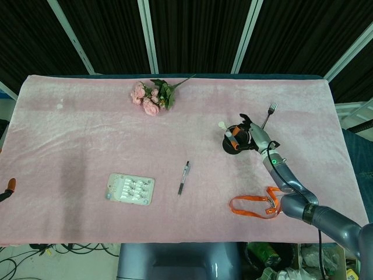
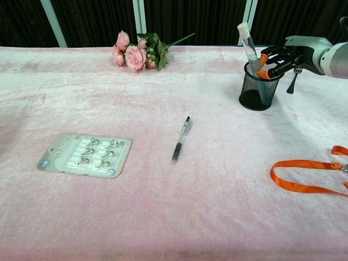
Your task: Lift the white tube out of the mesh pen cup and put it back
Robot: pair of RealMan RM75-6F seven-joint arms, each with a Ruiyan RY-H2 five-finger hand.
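A black mesh pen cup (image 2: 260, 89) stands at the right of the pink cloth, also seen from the head view (image 1: 232, 146). The white tube (image 2: 247, 42) stands inside it, leaning left, its cap (image 1: 222, 125) poking above the rim. My right hand (image 2: 288, 56) reaches in from the right. Its orange-tipped fingers (image 2: 264, 61) are spread over the cup's rim, just right of the tube; contact with the tube cannot be made out. In the head view the right hand (image 1: 252, 138) sits over the cup. Only an orange tip of my left hand (image 1: 8, 188) shows at the left edge.
A fork (image 1: 269, 114) lies just behind the cup. An orange lanyard (image 2: 307, 175) lies at the front right. A pen (image 2: 181, 140) lies mid-table, a blister card (image 2: 85, 155) at the front left, and pink flowers (image 2: 136, 53) at the back.
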